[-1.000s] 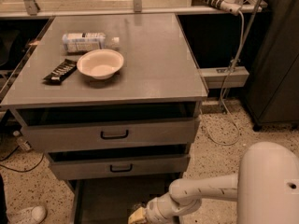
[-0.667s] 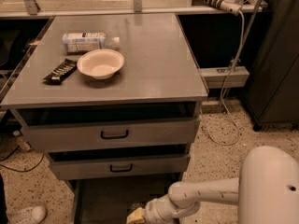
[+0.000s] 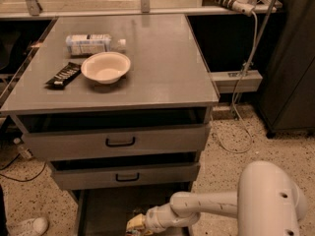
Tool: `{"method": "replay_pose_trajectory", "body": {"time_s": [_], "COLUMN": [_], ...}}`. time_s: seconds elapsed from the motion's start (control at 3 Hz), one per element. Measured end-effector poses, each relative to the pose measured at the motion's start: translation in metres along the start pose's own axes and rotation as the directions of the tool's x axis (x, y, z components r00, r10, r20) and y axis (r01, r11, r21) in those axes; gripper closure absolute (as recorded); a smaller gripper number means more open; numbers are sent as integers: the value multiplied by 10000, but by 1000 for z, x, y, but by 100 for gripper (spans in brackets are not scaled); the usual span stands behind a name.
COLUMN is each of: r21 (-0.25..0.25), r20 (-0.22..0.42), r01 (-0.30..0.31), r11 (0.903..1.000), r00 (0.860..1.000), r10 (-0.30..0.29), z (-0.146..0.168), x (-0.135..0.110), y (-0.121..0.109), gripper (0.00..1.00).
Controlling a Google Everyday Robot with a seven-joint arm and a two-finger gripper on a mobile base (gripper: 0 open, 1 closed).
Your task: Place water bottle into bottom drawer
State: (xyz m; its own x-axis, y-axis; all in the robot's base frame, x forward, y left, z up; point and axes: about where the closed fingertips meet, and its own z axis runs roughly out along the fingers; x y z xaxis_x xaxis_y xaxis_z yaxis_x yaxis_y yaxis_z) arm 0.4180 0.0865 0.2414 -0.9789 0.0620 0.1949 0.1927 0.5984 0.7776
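Observation:
The bottom drawer (image 3: 101, 209) is pulled open under the cabinet, showing its dark flat floor. My gripper (image 3: 136, 226) reaches down into it from the right, at the lower edge of the view, on the end of the white arm (image 3: 206, 208). The clear ribbed water bottle shows only in part, held at the gripper's fingers.
On the grey cabinet top (image 3: 162, 68) lie a bottle wrapped in a large white label (image 3: 93, 44), a white bowl (image 3: 106, 67) and a dark snack bar (image 3: 63, 74). Two grey drawers with black handles (image 3: 120, 142) sit slightly open above. A white shoe (image 3: 29, 226) is on the floor at left.
The arm and gripper have shifted slightly to the left over the bottom drawer. Nothing on the cabinet top has moved.

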Motion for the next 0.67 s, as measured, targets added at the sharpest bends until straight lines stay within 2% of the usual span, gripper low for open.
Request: {"method": "replay_pose_trajectory", "body": {"time_s": [0.67], "r21": [-450], "r20": [41], "r01": [56], "r11": [9990], "r00": [10000], "r10": [-54], "z": [37], "x": [-36], "y": [-3], "gripper": [100]}}
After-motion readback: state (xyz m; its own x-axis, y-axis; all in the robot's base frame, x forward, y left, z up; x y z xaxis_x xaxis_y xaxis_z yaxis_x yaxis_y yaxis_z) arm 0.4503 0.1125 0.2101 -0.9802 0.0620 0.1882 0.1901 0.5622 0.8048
